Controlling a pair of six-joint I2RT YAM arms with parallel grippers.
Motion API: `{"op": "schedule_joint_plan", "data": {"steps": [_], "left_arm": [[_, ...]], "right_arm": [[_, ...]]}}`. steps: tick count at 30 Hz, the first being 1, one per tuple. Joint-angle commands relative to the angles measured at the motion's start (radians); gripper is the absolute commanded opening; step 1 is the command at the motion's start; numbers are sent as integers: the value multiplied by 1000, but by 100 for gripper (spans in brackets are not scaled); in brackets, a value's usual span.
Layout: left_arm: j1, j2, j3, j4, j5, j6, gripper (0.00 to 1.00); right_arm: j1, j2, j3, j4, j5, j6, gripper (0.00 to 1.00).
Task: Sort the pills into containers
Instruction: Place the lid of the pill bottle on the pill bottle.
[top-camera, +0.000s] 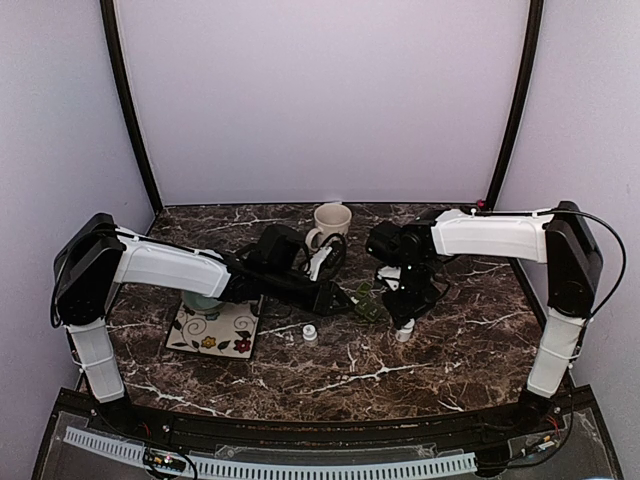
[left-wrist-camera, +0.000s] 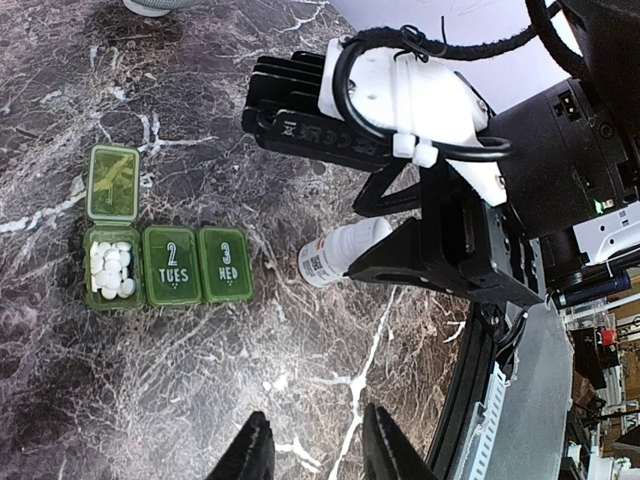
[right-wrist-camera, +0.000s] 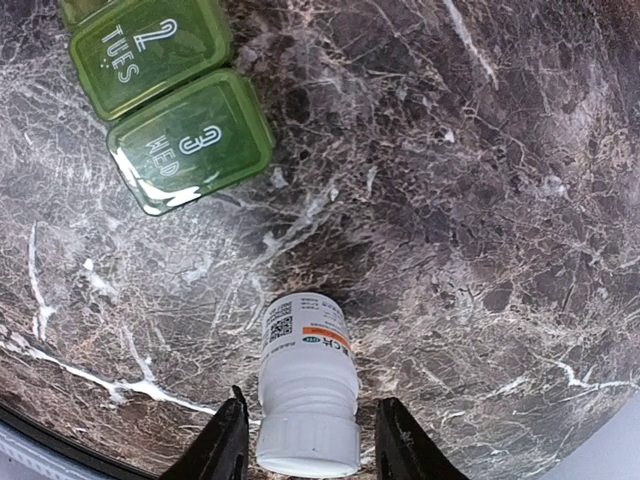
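I am looking down on a dark marble tabletop (top-camera: 400, 380) with both arms reaching toward its middle. The small dark green plastic pill box (left-wrist-camera: 170, 265), a strip of three joined square compartments, is lying flat near the middle of the tabletop, slightly toward the right edge.

Its first compartment is standing open, lid tipped back, and a heap of small round white pills (left-wrist-camera: 110, 270) is sitting inside it. The other two compartments, marked 2 TUES and 3 WED, are lying shut, and I cannot see into them.

I am holding my left claw (left-wrist-camera: 316, 412) above bare marble on the near side of the pill box. Its jaws are apart and gripping nothing.

My right claw (right-wrist-camera: 312, 400) is straddling a small white plastic bottle (right-wrist-camera: 308, 400) with an orange-striped label, just beside the WED end of the box. Its jaws are apart too, with a thin gap showing on each side of the bottle, so they are not clamping it.

A small capped white bottle (top-camera: 310, 333) is standing on the tabletop toward the near edge, left of the pill box. A cream ceramic mug (top-camera: 331, 222) is standing near the far edge.

I am judging the task as roughly a third done. One compartment is filled, and two are waiting to be opened and filled.
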Motion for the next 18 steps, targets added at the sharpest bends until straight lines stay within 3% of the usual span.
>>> {"op": "schedule_joint_plan", "data": {"steps": [1, 18], "left_arm": [[-6, -1, -5, 8, 4, 12, 32], [-6, -2, -1, -15, -4, 15, 32]], "right_arm": [[-6, -6, 21, -4, 5, 1, 44], [-6, -51, -24, 36, -10, 10, 45]]}}
